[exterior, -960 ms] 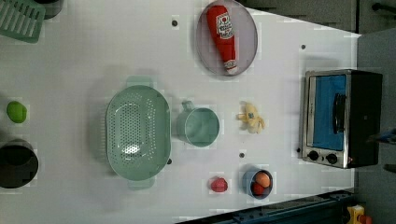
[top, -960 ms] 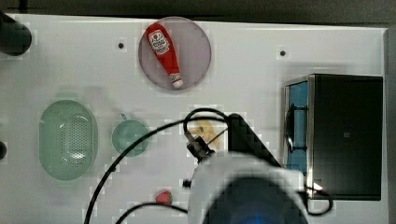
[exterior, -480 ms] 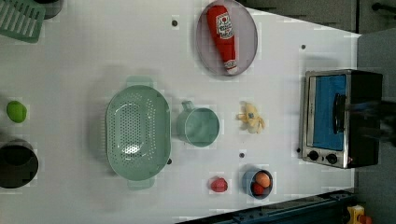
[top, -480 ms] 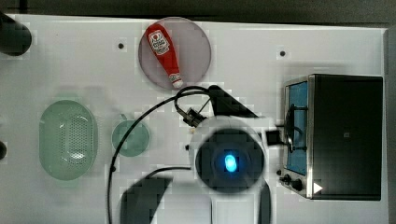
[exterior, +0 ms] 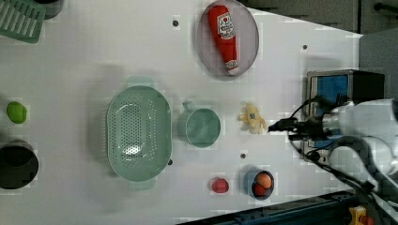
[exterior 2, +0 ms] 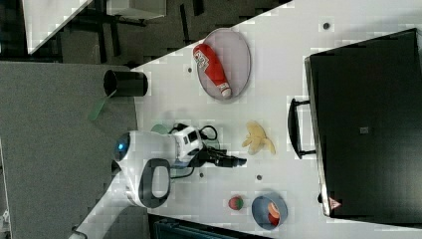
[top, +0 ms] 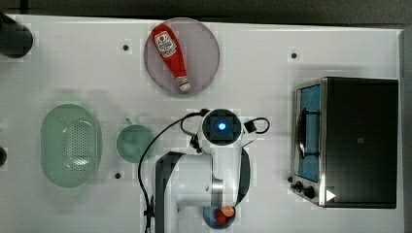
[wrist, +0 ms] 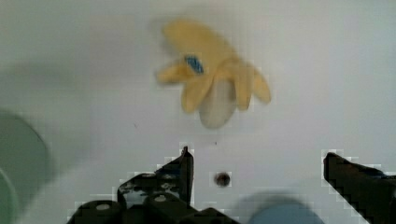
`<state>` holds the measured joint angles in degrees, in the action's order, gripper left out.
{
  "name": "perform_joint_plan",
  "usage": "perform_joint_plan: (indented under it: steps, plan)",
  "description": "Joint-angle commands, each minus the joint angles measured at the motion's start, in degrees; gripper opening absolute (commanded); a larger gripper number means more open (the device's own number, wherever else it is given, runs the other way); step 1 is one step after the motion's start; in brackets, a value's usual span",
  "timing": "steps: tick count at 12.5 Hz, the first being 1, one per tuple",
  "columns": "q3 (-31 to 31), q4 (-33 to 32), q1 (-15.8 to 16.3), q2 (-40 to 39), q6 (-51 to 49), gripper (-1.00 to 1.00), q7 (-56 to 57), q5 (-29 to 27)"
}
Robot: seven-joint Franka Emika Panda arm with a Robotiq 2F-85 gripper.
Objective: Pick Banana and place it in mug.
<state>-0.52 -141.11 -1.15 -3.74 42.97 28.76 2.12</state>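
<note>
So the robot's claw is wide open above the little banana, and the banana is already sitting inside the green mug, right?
Not quite. The gripper is open near the banana, but the banana lies on the white table, apart from the mug and on the left view's right of it. The left view shows the mug with nothing in it.
</note>
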Motion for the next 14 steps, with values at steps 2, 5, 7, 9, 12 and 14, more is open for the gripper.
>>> perform_joint_plan:
  steps: [2,5,7,9,12,14]
  plan:
    - [-1.53,1.4,0.31,-3.38,6.68,1.0,12.69,0.14]
    - [-1.61,1.04,0.12,-9.18,13.71,1.0,12.94,0.14]
    - [-1.44,0.97,0.12,-12.19,16.54,1.0,12.92,0.13]
    - [-1.44,0.95,0.1,-14.58,19.15,1.0,12.7,0.13]
    - [-1.33,0.34,0.05,-16.53,23.73,0.69,12.57,0.11]
    - [-1.38,0.24,-0.03,-16.22,24.51,0.16,12.42,0.1]
